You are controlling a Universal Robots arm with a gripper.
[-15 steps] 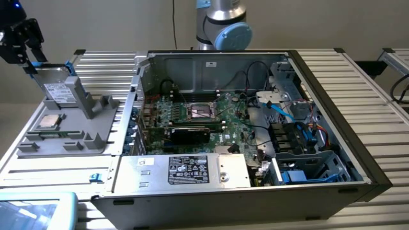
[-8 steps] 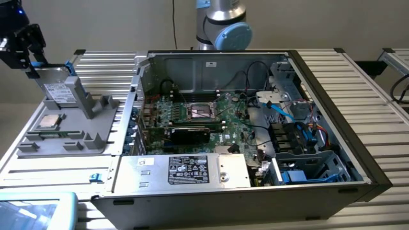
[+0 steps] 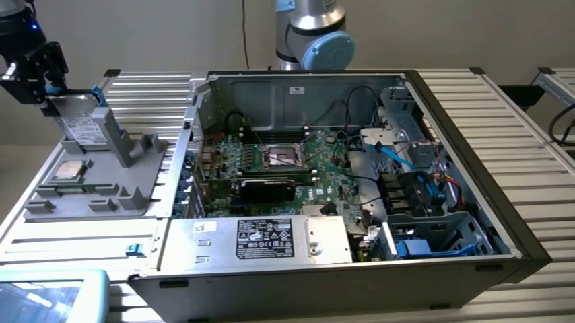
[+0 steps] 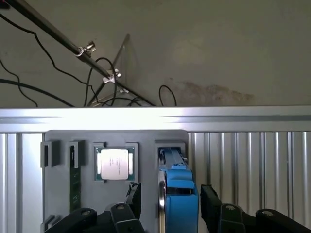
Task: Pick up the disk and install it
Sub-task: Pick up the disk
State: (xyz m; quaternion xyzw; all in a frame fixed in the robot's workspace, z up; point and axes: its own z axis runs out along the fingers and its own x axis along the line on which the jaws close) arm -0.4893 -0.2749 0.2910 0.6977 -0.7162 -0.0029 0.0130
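The disk [image 3: 85,126] stands on edge in a slot of the grey holder [image 3: 112,195] at the exterior view's left, outside the computer case. It is silver-grey with a white label and blue rails. In the wrist view its blue rail [image 4: 179,194] faces the camera. My gripper [image 3: 45,89] is at the disk's upper end. My gripper [image 4: 170,200] is open, with one black finger [image 4: 134,195] on each side of the blue rail. A small gap shows between the disk and the finger on the chip's side.
A square silver processor chip [image 3: 70,171] [image 4: 115,164] lies in the holder beside the disk. The open computer case [image 3: 503,202] fills the middle, with a motherboard [image 3: 287,165], a silver power supply [image 3: 269,239] and a drive cage [image 3: 440,235]. The arm's base [image 3: 310,33] stands behind the case.
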